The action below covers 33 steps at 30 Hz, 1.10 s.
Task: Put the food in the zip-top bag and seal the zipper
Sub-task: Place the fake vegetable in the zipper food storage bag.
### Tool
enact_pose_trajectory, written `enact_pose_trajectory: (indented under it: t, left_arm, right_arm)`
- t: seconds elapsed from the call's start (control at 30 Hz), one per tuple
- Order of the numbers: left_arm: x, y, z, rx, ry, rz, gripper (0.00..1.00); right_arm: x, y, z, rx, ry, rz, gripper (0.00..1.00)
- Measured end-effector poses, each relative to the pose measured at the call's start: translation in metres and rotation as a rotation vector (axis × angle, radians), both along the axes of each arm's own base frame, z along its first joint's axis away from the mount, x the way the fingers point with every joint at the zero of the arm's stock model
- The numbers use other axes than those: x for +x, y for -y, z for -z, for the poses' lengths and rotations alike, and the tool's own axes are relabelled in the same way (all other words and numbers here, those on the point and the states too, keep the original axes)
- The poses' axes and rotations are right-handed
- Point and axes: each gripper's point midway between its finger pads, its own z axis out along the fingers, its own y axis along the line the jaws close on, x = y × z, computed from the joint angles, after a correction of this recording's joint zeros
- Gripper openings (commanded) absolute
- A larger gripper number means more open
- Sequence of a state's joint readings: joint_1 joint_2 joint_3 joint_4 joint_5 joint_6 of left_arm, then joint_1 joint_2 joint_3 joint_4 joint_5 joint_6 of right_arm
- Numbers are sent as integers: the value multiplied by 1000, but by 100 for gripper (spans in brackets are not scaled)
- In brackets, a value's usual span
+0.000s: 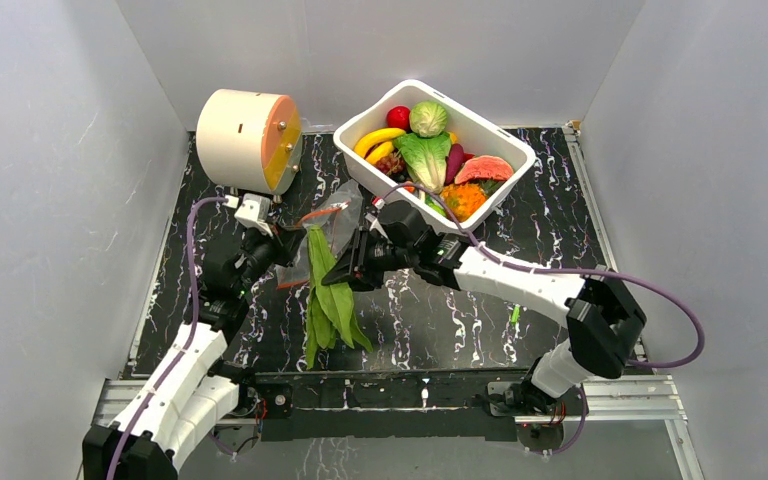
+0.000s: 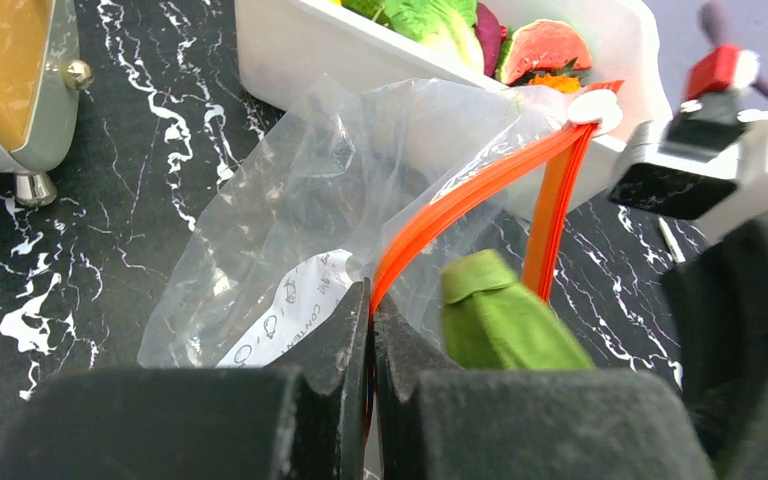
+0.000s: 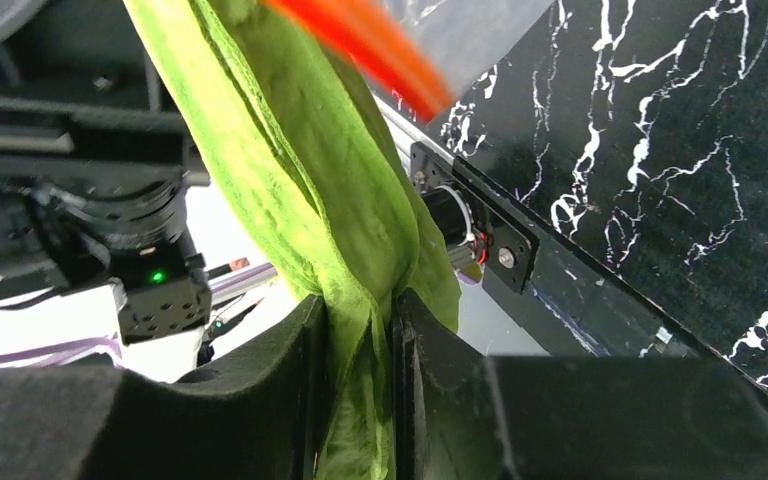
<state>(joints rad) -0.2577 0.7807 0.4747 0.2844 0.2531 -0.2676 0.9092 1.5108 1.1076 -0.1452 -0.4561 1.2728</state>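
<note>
Nearest, the leafy greens stretch lengthwise over the black desk, clamped in the right pincer. The left pincer is clenched on the zipper of the zip-top bag, whose mouth meets the greens' top. Close behind the bag stands the white tub holding toy produce. A cream cylinder sits to the left.

White arms, blk joints, purple cables
</note>
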Motion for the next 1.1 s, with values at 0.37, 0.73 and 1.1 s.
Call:
enact_pose_trajectory:
  t: [0.37, 0.73, 1.1]
  left_arm:
    - [-17, 11, -12, 31, 88, 118, 0]
    - [-32, 26, -10, 28, 85, 240, 0]
    - [-47, 38, -16, -16, 77, 327, 0]
  right_arm:
    - [9, -4, 23, -48, -36, 37, 24]
    - [33, -5, 21, -68, -4, 150, 23]
    - [68, 4, 26, -108, 64, 323, 29]
